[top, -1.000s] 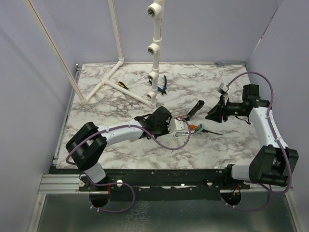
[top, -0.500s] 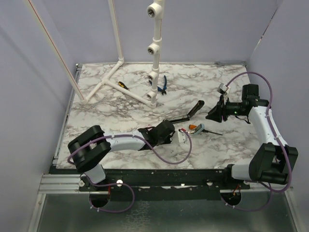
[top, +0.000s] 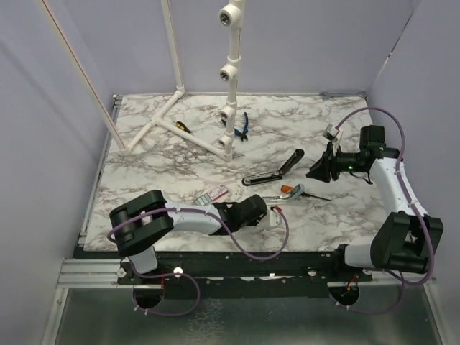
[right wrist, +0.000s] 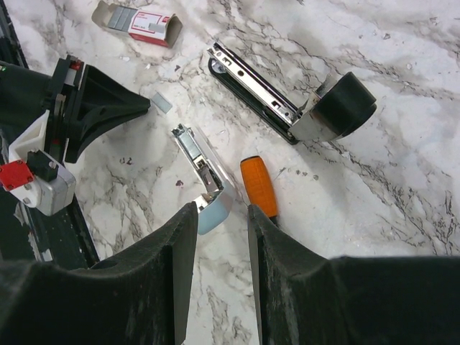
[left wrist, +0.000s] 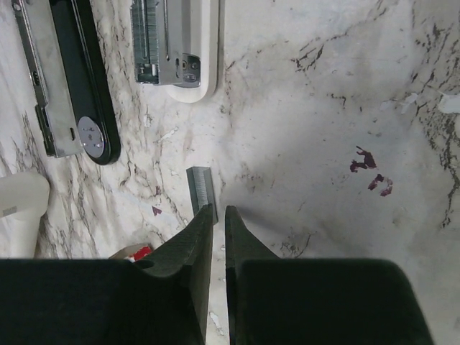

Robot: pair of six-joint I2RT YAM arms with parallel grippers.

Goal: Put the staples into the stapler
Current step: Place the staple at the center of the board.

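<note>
Left hand [left wrist: 218, 210]: low over the marble surface [left wrist: 345, 86], jaws parted by only a slit, gripping nothing.
Staple strip [left wrist: 200, 188]: lies flat on the surface, its near end just at the tip of one left finger, outside the slit.
Staple box [right wrist: 136, 21]: lies on the surface apart from the strip, one end open, more strips showing inside.
Stapler [right wrist: 266, 100]: swung open and lying on the surface, metal channel exposed, empty where it shows.
Right hand [right wrist: 221, 208]: held above the surface, jaws apart, holding nothing.
Pale teal stapler [right wrist: 201, 169]: lies open beside the black one.
Orange-handled screwdriver [right wrist: 259, 188]: just beside the pale teal stapler.
</note>
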